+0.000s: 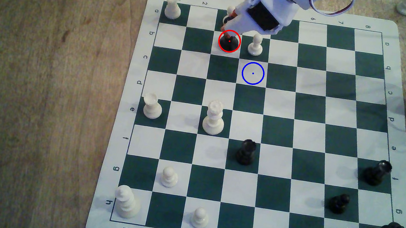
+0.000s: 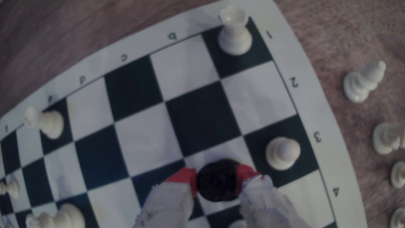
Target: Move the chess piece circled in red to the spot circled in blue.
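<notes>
Red-tipped white gripper (image 2: 217,179) of mine pinches the tall black plastic chess piece (image 2: 218,182) inside the red ring (image 1: 229,41). At five o'clock from it, I see the blue-ringed white square (image 1: 253,73); at three o'clock, just beside, a white plastic pawn (image 1: 255,45).

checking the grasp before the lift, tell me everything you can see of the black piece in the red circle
The black piece in the red circle looks like dark, matte plastic with a wide round base. It stands upright on a white square in row b, column 3, beside a white pawn. The wrist view, looking down from above, shows its knobbly round top. The gripper brackets it, one red-tipped finger pressed against each side. The arm hides its neck in the exterior view.
</notes>
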